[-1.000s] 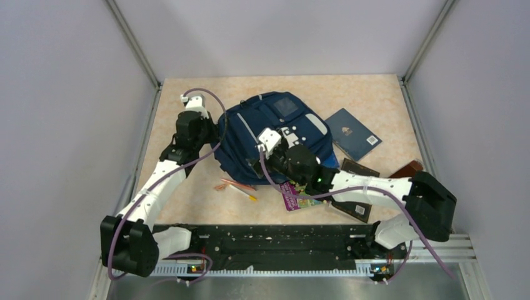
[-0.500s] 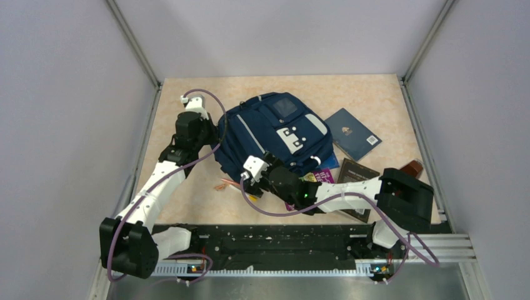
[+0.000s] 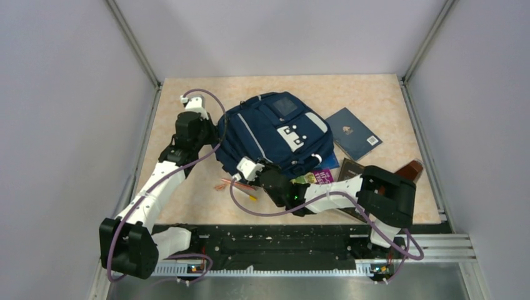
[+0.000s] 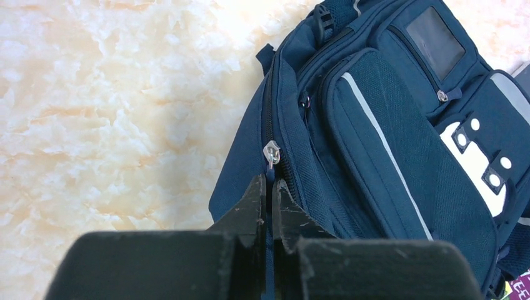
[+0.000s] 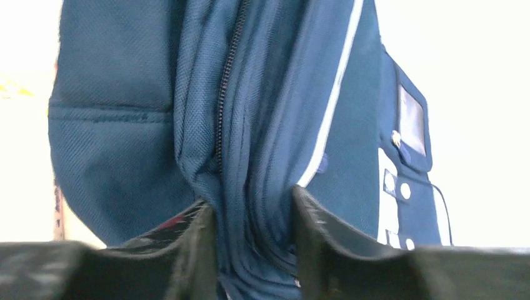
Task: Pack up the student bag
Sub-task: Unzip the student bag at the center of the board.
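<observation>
Navy student bag (image 3: pixel 275 134) lies central on the table (image 3: pixel 375 100). My left gripper (image 4: pixel 270 187) is pinched on the zipper pull (image 4: pixel 271 153); right gripper (image 5: pixel 253 212) straddles a fold (image 5: pixel 250 156) (holding or not, I cannot tell). Next, I think: draw it open steadily.

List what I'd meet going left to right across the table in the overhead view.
Left claw → bag → blue book → brown object
</observation>
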Action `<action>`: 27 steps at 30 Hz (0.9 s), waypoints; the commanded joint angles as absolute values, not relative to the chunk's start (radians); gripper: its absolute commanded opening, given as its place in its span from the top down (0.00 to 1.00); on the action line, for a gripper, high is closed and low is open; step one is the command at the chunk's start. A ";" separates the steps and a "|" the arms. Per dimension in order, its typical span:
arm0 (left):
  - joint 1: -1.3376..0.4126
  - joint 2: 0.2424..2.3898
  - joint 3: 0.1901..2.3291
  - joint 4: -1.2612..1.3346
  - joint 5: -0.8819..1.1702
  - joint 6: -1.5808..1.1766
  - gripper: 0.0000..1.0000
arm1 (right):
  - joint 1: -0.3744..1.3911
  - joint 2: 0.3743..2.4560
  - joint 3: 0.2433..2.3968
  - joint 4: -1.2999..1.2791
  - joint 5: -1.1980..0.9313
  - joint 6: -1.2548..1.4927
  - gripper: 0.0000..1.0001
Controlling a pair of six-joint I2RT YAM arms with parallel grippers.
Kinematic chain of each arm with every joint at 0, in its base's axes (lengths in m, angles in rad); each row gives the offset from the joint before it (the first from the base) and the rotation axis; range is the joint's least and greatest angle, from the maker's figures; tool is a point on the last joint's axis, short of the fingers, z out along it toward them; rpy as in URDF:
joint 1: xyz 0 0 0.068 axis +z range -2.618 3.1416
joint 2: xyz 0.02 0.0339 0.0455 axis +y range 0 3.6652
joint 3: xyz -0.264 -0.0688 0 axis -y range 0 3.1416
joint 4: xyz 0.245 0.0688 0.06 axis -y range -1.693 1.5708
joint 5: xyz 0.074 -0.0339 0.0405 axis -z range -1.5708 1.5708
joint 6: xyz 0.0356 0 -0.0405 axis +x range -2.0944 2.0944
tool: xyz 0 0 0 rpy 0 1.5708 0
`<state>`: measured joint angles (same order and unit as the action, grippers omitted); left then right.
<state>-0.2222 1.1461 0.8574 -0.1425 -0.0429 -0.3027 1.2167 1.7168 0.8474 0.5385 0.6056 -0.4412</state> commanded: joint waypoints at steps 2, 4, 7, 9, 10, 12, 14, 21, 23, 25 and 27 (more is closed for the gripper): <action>-0.224 1.090 0.889 -0.056 -0.080 -0.290 1.00 | 1.212 1.644 0.900 0.657 0.781 -0.516 0.82; -0.224 1.091 0.898 -0.062 -0.089 -0.288 1.00 | 1.209 1.611 0.909 0.667 0.793 -0.551 0.98; -0.224 1.098 0.925 -0.086 -0.119 -0.286 1.00 | 1.194 1.540 0.908 0.652 0.762 -0.569 1.00; -0.221 1.106 0.950 -0.109 -0.133 -0.279 1.00 | 1.169 1.477 0.902 0.630 0.718 -0.567 1.00; -0.216 1.110 0.963 -0.119 -0.137 -0.278 1.00 | 1.154 1.445 0.897 0.616 0.690 -0.562 1.00; -0.206 1.116 0.991 -0.137 -0.133 -0.279 1.00 | 1.114 1.367 0.888 0.574 0.602 -0.537 1.00; -0.196 1.115 1.012 -0.149 -0.112 -0.278 1.00 | 1.060 1.291 0.879 0.533 0.487 -0.508 1.00; -0.182 1.100 1.055 -0.184 0.070 -0.219 1.00 | 0.891 1.073 0.846 0.488 0.156 -0.474 1.00; -0.178 1.103 1.065 -0.210 0.109 -0.197 1.00 | 0.855 1.042 0.864 0.439 0.061 -0.466 1.00; -0.176 1.109 1.079 -0.240 0.123 -0.172 1.00 | 0.832 1.016 0.878 0.393 -0.008 -0.473 1.00; -0.174 1.111 1.094 -0.272 0.137 -0.131 1.00 | 0.813 0.996 0.906 0.327 -0.079 -0.492 1.00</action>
